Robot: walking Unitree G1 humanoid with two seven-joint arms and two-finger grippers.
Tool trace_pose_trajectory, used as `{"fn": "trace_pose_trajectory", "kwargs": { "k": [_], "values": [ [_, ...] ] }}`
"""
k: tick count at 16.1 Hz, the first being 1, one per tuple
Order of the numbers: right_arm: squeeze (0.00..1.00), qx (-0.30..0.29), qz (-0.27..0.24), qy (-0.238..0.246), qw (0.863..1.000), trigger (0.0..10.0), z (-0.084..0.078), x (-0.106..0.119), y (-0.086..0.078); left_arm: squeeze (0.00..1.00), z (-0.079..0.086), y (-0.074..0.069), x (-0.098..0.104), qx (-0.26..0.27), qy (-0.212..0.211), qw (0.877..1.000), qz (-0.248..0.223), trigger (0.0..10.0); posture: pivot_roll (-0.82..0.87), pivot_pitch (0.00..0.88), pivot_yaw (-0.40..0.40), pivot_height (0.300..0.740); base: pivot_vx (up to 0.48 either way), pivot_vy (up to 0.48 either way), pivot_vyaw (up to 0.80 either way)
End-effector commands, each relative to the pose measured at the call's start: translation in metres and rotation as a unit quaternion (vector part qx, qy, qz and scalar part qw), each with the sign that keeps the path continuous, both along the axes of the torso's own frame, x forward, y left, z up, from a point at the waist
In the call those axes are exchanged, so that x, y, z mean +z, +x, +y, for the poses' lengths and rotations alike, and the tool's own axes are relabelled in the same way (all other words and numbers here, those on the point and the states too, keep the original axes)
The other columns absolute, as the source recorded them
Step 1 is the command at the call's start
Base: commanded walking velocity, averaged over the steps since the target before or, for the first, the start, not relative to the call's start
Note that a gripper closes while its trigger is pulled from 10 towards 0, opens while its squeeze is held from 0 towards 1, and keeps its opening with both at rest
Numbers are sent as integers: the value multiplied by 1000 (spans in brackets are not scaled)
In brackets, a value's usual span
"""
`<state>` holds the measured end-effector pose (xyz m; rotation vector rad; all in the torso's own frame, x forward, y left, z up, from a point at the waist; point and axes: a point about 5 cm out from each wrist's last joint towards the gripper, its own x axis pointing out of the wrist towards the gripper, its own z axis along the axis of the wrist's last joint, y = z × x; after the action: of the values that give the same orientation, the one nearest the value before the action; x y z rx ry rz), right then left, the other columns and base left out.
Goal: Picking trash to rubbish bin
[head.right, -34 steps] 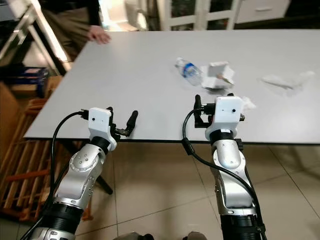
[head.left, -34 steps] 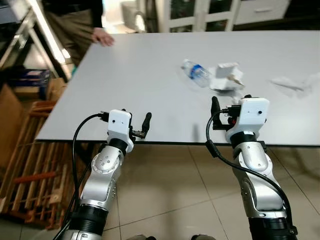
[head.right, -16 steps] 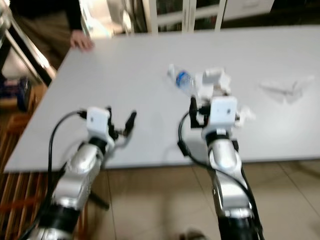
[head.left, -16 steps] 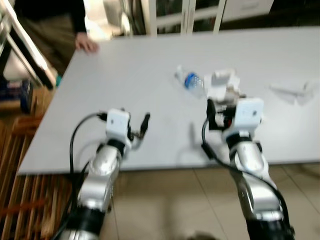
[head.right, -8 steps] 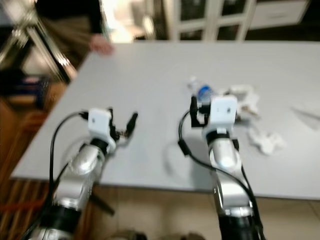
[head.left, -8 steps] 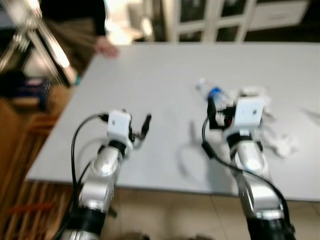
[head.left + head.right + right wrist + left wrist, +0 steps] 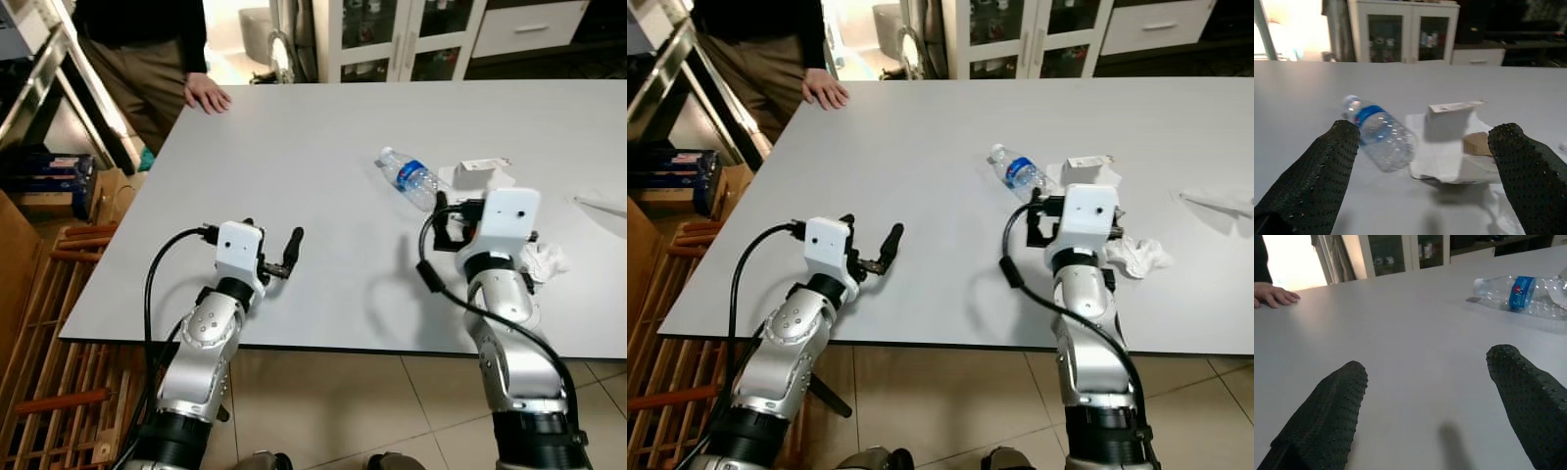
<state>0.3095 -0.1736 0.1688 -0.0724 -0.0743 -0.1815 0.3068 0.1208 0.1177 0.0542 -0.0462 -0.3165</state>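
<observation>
Both arms are reaching over the near edge of the grey table [image 7: 294, 127]. The left gripper [image 7: 1432, 401] is hovering above bare tabletop near that edge with its fingers spread wide apart and nothing between them; the right gripper [image 7: 1422, 169] is likewise standing wide open — empty — and pointing at the trash. Just beside the right wrist, on the side away from the left arm, a crumpled white tissue [image 7: 1136, 255] is lying on the table. Slightly farther in, a clear plastic bottle [image 7: 1378, 134] with a blue label is lying on its side, and a torn white carton [image 7: 1454, 147] is sitting just beside it, resting on white paper. Farther toward the table's right side, another scrap of white paper [image 7: 1220, 203] is lying flat. At the table's far left corner a person's hand [image 7: 206, 96] is resting on the surface.
</observation>
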Motion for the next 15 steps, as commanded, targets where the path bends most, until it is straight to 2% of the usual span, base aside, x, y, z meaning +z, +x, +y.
{"fn": "trace_pose_trajectory", "kwargs": {
  "k": [1,5,6,10,15],
  "values": [
    [0,-13,9,2,1000,10000,-4,0,3,0,3,-2,2,-3,3,1000,0,10000,-68,134,91,740,0,0,0],
    [0,-35,4,1,999,10000,-10,1,2,0,6,-5,2,-5,14,1000,3,10000,-63,149,102,740,0,0,0],
    [0,-41,3,-16,999,10000,-12,1,3,0,6,-5,1,-5,15,1000,4,10000,-62,153,104,740,0,0,0],
    [0,1,26,1,1000,10000,-10,-1,9,0,10,-14,0,-3,20,1000,14,10000,-38,202,104,740,0,0,0],
    [0,32,31,-24,999,10000,-14,10,28,0,21,-28,-2,9,31,999,28,10000,2,244,97,740,0,0,0]
  ]
}}
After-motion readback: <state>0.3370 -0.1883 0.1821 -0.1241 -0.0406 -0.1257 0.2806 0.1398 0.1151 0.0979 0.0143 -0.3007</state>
